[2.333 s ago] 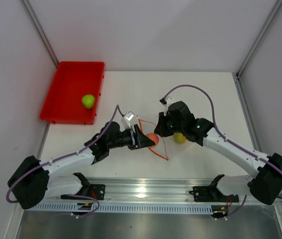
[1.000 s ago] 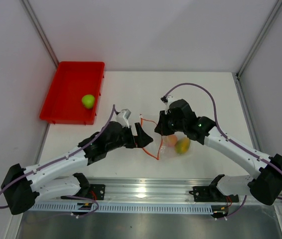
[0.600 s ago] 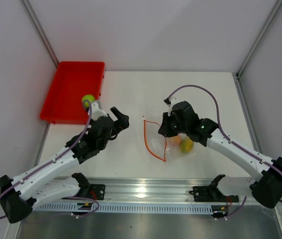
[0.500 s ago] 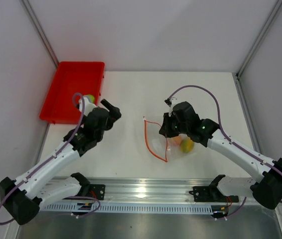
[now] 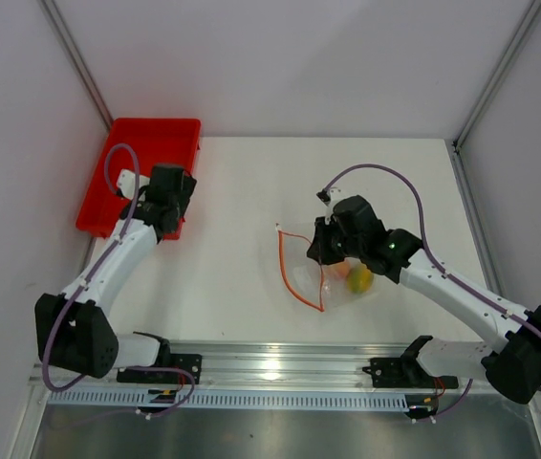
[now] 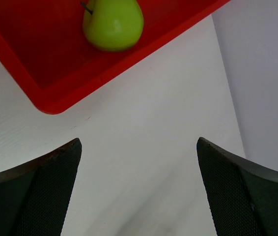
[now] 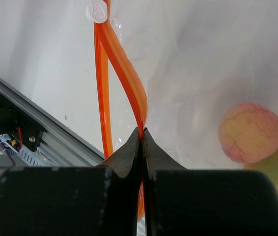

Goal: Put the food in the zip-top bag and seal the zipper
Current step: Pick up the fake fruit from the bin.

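The clear zip-top bag (image 5: pixel 307 274) lies on the table with its mouth facing left. My right gripper (image 5: pixel 320 251) is shut on the upper strip of the orange-red zipper (image 7: pixel 129 83), holding it lifted off the lower strip (image 7: pixel 103 113). Inside the bag are a pinkish-orange fruit (image 7: pixel 251 132) and a yellow-orange fruit (image 5: pixel 359 279). The green fruit (image 6: pixel 113 22) lies in the red tray (image 6: pixel 31 59). Over the tray's near edge my left gripper (image 5: pixel 165 206) hangs open and empty, its fingers (image 6: pixel 55 177) short of the green fruit. In the top view that arm hides the green fruit.
The red tray (image 5: pixel 141 153) stands at the table's far left corner against the left wall. An aluminium rail (image 5: pixel 280 368) runs along the near edge by the arm bases. Walls close in the table on both sides and at the back.
My left arm has swung away from the bag's mouth to the red tray, its gripper now wide open after letting go of the pinkish-orange fruit. The right gripper has stayed shut on the zipper, with the bag shifted slightly.
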Tool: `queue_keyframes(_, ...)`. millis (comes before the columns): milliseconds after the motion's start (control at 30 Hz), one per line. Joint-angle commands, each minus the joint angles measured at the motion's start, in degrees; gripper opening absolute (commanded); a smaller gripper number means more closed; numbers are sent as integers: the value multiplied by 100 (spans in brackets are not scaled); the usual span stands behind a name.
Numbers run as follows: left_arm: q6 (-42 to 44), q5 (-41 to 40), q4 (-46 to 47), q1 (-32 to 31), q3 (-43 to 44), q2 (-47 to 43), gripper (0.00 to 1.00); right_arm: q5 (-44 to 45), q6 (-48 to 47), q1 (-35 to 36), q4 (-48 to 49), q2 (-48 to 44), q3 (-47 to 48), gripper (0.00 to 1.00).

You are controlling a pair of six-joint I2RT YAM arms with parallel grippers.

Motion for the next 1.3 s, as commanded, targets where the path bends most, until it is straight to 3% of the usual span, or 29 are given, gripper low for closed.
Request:
queue_keyframes(0, -345, 225, -133, 422, 649, 296, 100, 42, -127, -49, -8, -121, -56, 0)
queue_keyframes(267, -512, 516, -1205, 995, 1940, 1446, 99, -160, -171, -119, 115, 29, -91, 0)
queue_keyframes(600, -785, 1254, -863, 1707, 2232, 2362, 100, -283, -320, -224, 150, 205, -91, 0)
queue_keyframes(933, -565, 1351, -696, 1839, 2794, 2907, 99, -458, -294, -304, 300, 372, -108, 0)
queue_keyframes(1267, -1022, 1904, -1311, 1989, 3444, 3566, 99, -529, -312, -383, 405, 398, -240, 0)
